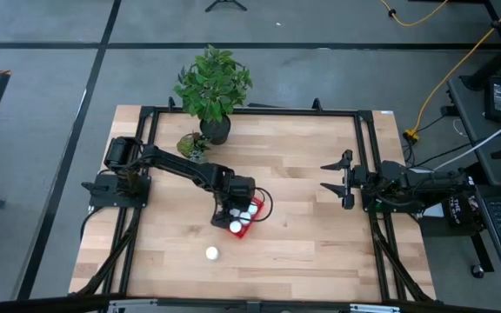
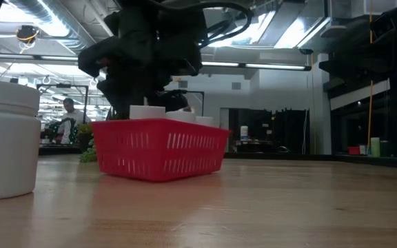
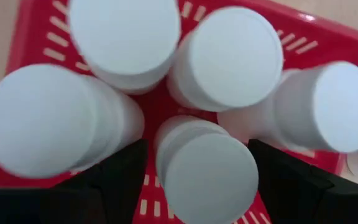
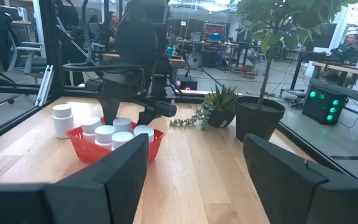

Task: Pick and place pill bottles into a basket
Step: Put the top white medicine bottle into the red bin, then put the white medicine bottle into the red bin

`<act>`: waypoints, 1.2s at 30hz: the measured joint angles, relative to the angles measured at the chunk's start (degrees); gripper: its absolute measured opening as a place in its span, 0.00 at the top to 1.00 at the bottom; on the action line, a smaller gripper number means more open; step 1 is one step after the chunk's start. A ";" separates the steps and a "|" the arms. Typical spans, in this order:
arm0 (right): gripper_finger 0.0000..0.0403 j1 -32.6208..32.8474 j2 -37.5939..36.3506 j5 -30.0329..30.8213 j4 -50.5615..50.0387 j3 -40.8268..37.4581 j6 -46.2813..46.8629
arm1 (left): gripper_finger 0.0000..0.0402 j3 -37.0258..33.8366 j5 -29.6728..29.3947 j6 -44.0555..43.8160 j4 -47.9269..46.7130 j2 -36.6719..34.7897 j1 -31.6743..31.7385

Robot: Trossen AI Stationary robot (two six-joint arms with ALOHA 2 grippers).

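The red basket stands near the table's middle and holds several white pill bottles, upright or slightly tilted. One more pill bottle stands upright on the table on the basket's near side; it also shows in the low view. My left gripper is over the basket, pointing down and open. Its fingers stand on either side of one bottle in the basket, with a strip of red floor showing beside one finger. My right gripper is open and empty at the table's right.
A potted plant and a small succulent stand at the table's far edge, behind my left arm. Bare wood lies between the basket and my right gripper. People show in the room beyond the table.
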 joint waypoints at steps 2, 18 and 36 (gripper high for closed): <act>0.35 -0.01 0.00 0.00 0.00 0.00 0.02 | 0.32 0.00 -0.02 0.00 -0.53 -0.02 0.00; 0.35 -0.02 -0.01 0.00 0.03 0.00 0.02 | 0.32 0.00 -4.82 -1.61 -5.10 -8.66 0.00; 0.35 -0.02 -0.02 0.00 0.02 0.00 -0.01 | 0.32 0.00 6.06 -15.57 -5.85 -24.49 -3.91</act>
